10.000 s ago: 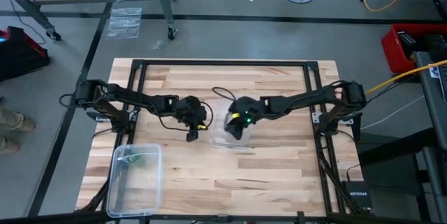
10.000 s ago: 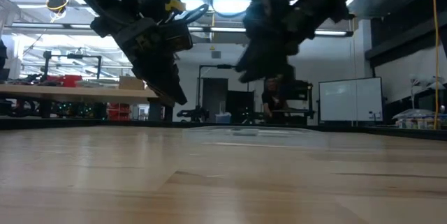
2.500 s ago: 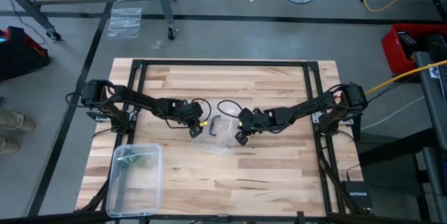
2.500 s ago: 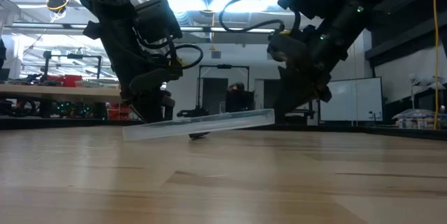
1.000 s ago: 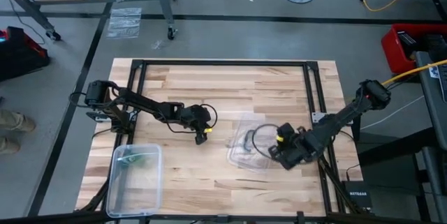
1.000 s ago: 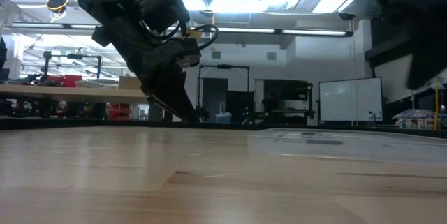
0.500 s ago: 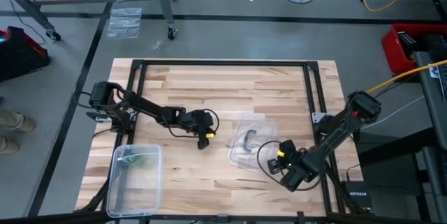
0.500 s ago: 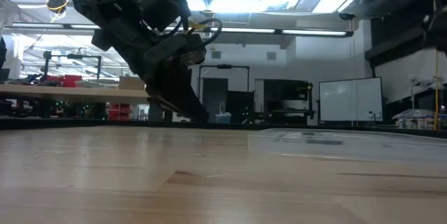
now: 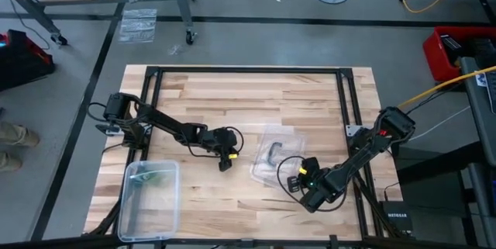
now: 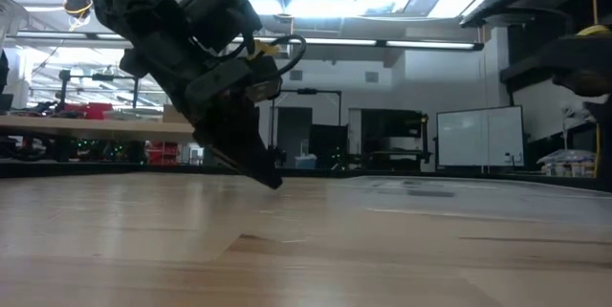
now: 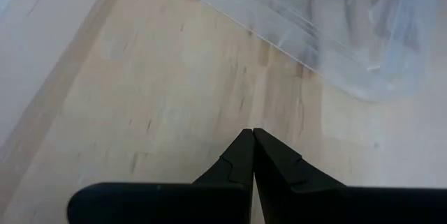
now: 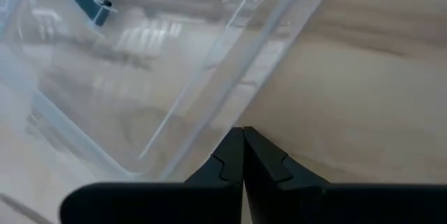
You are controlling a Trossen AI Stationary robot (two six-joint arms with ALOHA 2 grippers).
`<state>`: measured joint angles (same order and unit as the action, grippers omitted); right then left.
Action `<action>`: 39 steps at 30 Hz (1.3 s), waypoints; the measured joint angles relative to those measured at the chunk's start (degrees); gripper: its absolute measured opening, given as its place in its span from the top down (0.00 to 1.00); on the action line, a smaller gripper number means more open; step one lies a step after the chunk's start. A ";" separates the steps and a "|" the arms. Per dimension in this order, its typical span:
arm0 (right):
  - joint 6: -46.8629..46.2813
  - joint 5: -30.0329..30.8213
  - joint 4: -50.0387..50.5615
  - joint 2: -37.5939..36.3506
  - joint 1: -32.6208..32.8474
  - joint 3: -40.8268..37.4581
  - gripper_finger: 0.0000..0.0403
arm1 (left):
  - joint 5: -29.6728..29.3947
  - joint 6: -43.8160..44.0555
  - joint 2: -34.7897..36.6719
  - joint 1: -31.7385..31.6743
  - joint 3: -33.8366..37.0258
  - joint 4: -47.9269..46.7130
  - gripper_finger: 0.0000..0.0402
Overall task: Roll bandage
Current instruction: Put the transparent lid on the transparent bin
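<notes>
A scrap of green, the bandage [image 9: 157, 176], shows inside the clear plastic box [image 9: 133, 206] at the table's near left. The box's clear lid [image 9: 276, 154], with a dark handle [image 12: 84, 1], lies flat on the wood at the middle. My left gripper [image 9: 225, 163] is shut and empty. It points slantwise down over bare wood to the left of the lid [image 11: 335, 35]. My right gripper [image 12: 242, 132] is shut and points steeply down at the lid's near right edge [image 12: 209, 123]. My right gripper's shut fingertips stand right beside the lid's rim [image 12: 230, 105], coming from the near right and slanting down. I cannot tell whether they touch the rim or the wood. The lid lies flat on the table.
A black frame [image 9: 232, 70] runs round the tabletop. Bare wood lies between the box and the lid and along the far half. In the low view the left arm [image 10: 201, 49] fills the left and the lid [image 10: 430, 186] shows as a thin strip at the right.
My right gripper has sunk toward the table's near edge and rolled about its own line, ending with its tips at the lid's near right edge. My left gripper has eased a little down toward the near edge. The lid has shifted right and a little toward the near edge, and lies flat.
</notes>
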<state>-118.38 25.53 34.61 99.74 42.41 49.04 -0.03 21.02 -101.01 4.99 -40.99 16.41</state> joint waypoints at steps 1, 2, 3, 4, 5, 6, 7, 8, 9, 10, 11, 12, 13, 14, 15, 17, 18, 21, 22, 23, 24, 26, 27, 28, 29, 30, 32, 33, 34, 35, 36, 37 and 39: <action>0.14 0.36 -0.06 0.02 -0.59 0.00 0.99 | -0.02 0.02 0.00 0.00 0.00 -0.03 0.99; 0.19 0.45 -0.07 0.02 -1.12 0.00 0.99 | -0.06 0.02 0.00 0.00 0.00 0.04 0.99; 0.29 0.88 -0.23 0.06 -1.59 -0.02 0.99 | -0.07 0.01 0.00 0.00 0.00 0.41 0.99; 0.37 1.63 -0.72 0.08 -2.04 -0.04 0.99 | -0.07 -0.02 0.00 0.00 -0.01 1.10 0.99; 1.23 2.42 -1.42 0.09 -2.48 -0.10 0.99 | -0.10 -0.17 0.00 0.00 -0.07 1.34 0.99; 2.28 3.32 -2.01 0.15 -3.01 -0.15 0.99 | -0.14 -0.17 0.00 0.00 -0.04 1.37 0.99; 3.57 4.31 -2.80 0.25 -3.49 -0.20 0.99 | -0.14 -0.15 0.00 0.00 -0.04 1.74 0.99; 4.97 5.27 -3.67 0.34 -4.06 -0.29 0.99 | -0.14 -0.15 0.00 0.00 -0.04 2.30 0.99; 6.32 5.88 -4.49 0.41 -4.76 -0.35 0.99 | -0.14 -0.25 0.00 -0.02 -0.04 2.73 0.99; 7.50 6.03 -5.19 0.46 -5.53 -0.35 0.99 | -0.14 -0.41 0.02 -0.02 -0.04 2.95 0.99; 8.39 6.35 -5.64 0.48 -6.15 -0.35 0.99 | -0.14 -0.43 0.02 -0.01 -0.04 2.80 0.99; 9.41 6.54 -5.93 0.48 -6.81 -0.35 0.99 | -0.14 -0.41 0.02 0.00 -0.04 2.67 0.99; 10.32 6.54 -6.21 0.48 -7.47 -0.38 0.99 | -0.14 -0.40 0.02 -0.01 -0.04 2.65 0.99; 11.37 6.57 -6.76 0.48 -8.19 -0.39 0.99 | -0.16 -0.40 0.03 -0.05 -0.03 2.46 0.99; 13.02 6.40 -7.36 0.48 -8.91 -0.39 0.99 | -0.21 -0.52 0.07 -0.08 -0.02 2.30 0.99; 16.48 5.59 -8.18 0.45 -9.92 -0.39 0.99 | -0.67 -1.44 0.17 -0.11 -0.02 1.94 0.99; 17.61 5.00 -8.21 0.39 -10.41 -0.39 0.99 | -1.03 -1.89 0.17 -0.20 -0.02 1.96 0.99; 18.52 4.23 -7.83 0.28 -10.71 -0.37 0.99 | -3.83 -3.40 0.28 -0.67 0.02 2.19 0.99; 18.50 4.14 -7.77 0.28 -10.60 -0.35 0.99 | -5.17 -3.61 0.30 -0.95 0.02 2.27 0.99; 18.52 4.03 -7.83 0.28 -10.62 -0.37 0.99 | -6.41 -3.78 0.42 -1.29 0.02 2.17 0.99; 18.52 3.96 -7.86 0.28 -10.62 -0.37 0.99 | -7.31 -4.14 0.49 -1.65 0.02 2.17 0.99; 18.57 3.52 -7.84 0.28 -10.60 -0.37 0.99 | -8.22 -4.89 0.52 -2.50 0.02 2.20 0.99; 18.60 3.21 -7.82 0.26 -10.62 -0.37 0.99 | -8.27 -4.91 0.52 -2.95 0.02 2.20 0.99; 18.63 2.93 -7.80 0.26 -10.62 -0.37 0.99 | -8.29 -4.60 0.52 -3.32 0.02 2.15 0.99; 18.65 2.86 -7.77 0.26 -10.62 -0.37 0.99 | -8.29 -4.10 0.52 -3.68 0.02 2.03 0.99; 18.68 2.78 -7.66 0.26 -10.62 -0.37 0.99 | -8.29 -3.70 0.52 -3.97 0.02 1.80 0.99; 18.72 2.55 -7.46 0.24 -10.62 -0.37 0.99 | -8.30 -3.47 0.52 -4.42 0.02 1.07 0.99; 18.74 2.48 -7.32 0.22 -10.62 -0.35 0.99 | -8.31 -3.48 0.52 -4.72 0.02 0.62 0.99; 18.74 2.44 -7.06 0.22 -10.62 -0.33 0.99 | -8.30 -3.45 0.52 -5.08 0.02 0.18 0.99; 18.74 2.38 -6.80 0.22 -10.61 -0.31 0.99 | -8.31 -3.45 0.52 -5.47 0.02 -0.09 0.99; 18.74 2.35 -6.64 0.22 -10.62 -0.28 0.99 | -8.31 -3.45 0.54 -5.88 0.00 -0.54 0.99; 18.74 2.35 -6.53 0.22 -10.62 -0.28 0.99 | -8.31 -3.45 0.55 -6.33 0.00 -1.22 0.99; 18.74 2.41 -6.52 0.20 -10.62 -0.28 0.99 | -8.18 -2.97 0.55 -7.05 0.00 -1.94 0.99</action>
<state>-99.63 27.94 28.09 99.94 31.79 48.75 -8.21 18.05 -100.47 -2.05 -40.99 14.46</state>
